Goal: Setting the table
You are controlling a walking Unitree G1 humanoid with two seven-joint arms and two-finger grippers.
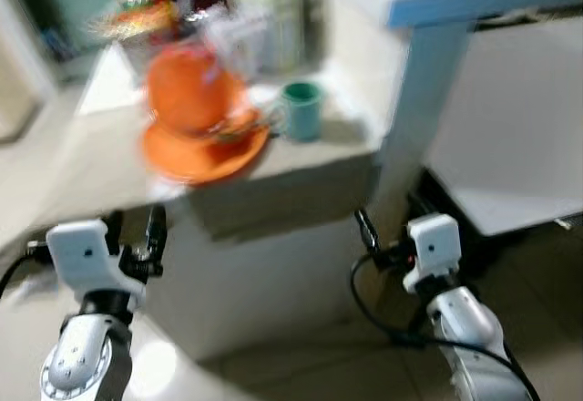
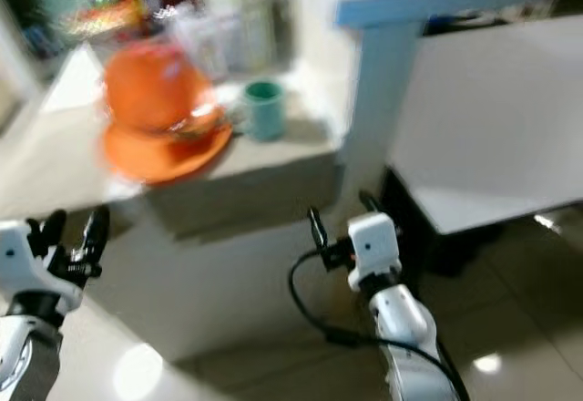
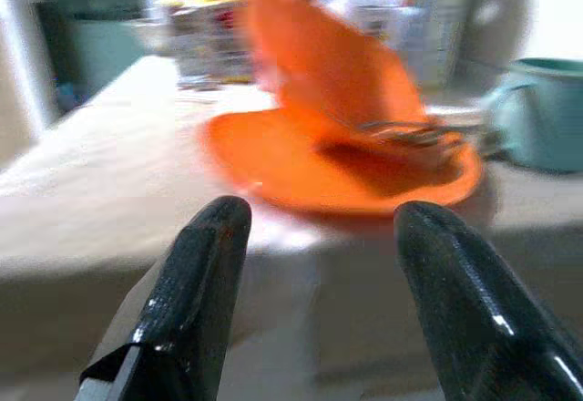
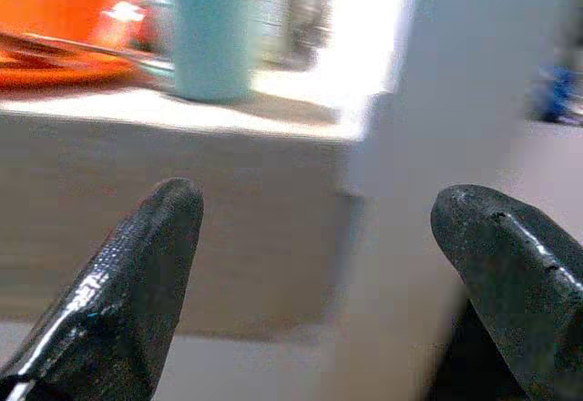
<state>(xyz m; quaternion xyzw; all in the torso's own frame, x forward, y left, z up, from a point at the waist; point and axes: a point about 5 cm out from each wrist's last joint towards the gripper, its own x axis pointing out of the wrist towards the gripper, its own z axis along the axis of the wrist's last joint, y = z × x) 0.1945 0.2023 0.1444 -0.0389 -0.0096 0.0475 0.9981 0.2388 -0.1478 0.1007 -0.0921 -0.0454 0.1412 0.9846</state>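
Note:
An orange plate (image 1: 206, 153) lies near the front edge of a pale counter (image 1: 301, 159), with an orange bowl (image 1: 186, 89) tilted on it and metal cutlery (image 3: 410, 134) resting across it. A teal mug (image 1: 301, 110) stands just right of the plate. My left gripper (image 1: 137, 228) is open, held low in front of the counter, below the plate. My right gripper (image 2: 339, 221) is open too, lower right, below the mug (image 4: 209, 41) and beside a white post (image 1: 421, 100). All views are blurred.
Jars and packages (image 1: 246, 18) crowd the back of the counter. A blue-edged shelf (image 1: 483, 0) sits on the white post. A white surface (image 1: 510, 205) lies to the right, and a black cable (image 1: 383, 323) hangs from the right arm over the tiled floor.

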